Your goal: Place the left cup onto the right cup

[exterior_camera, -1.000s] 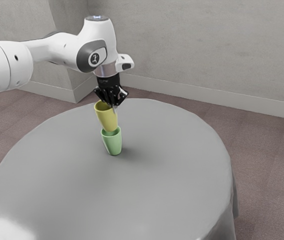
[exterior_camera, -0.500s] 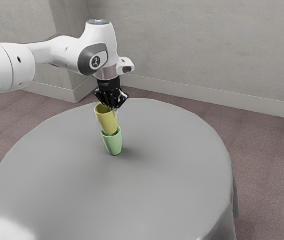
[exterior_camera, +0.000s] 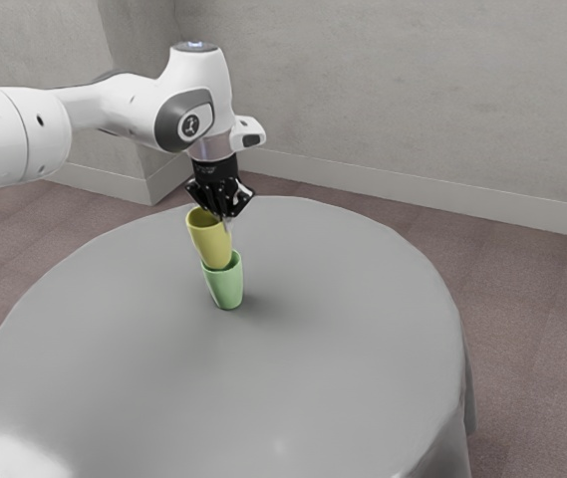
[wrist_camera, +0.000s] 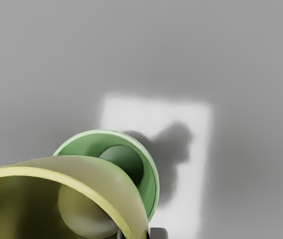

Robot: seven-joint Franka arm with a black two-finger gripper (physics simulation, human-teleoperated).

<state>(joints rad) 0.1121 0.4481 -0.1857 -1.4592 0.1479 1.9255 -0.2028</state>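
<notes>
Left of centre, my gripper (exterior_camera: 221, 202) sits at the rim of the yellow cup (exterior_camera: 211, 239); I cannot tell whether it grips. That cup leans, its base inside the green cup (exterior_camera: 226, 284). Risk: a sideways pull topples both. The table (exterior_camera: 363, 339) edges lie well apart, with open room to the right.

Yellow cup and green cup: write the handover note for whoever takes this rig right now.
Gripper: at the yellow cup's upper rim; I cannot tell whether it grips it.
Yellow cup: tilted, its base sitting inside the green cup.
Green cup: upright on the round grey table.
Done: the yellow cup's base is in the green one's mouth.
Left: seat the yellow cup, check the release, then lift the arm clear, probably straight up.
</notes>
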